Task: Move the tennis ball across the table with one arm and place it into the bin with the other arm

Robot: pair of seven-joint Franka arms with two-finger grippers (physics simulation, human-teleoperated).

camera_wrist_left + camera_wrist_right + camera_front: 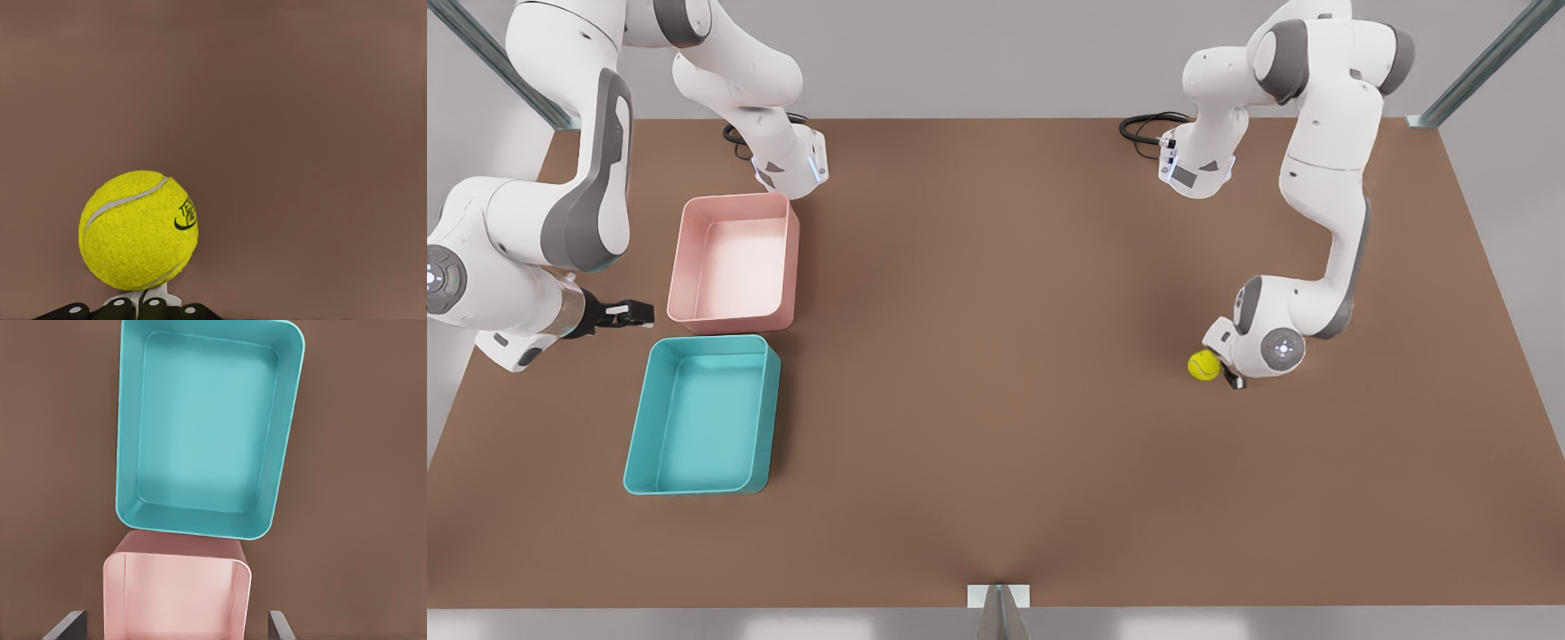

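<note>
One tennis ball (1203, 365) sits on the brown table (996, 400) toward the front view's right, touching the left gripper (1232, 378), fingers together. Wide bare tabletop separates it from two trays: the teal bin (640, 444) and a pink tray (734, 316). The right gripper (633, 313) hangs beside them, fingers apart.

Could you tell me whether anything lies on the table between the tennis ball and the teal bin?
Nothing visible does. In the front view, bare brown table runs from the tennis ball, beside the left gripper, to the teal bin. The pink tray sits beside the bin, off that line.
</note>
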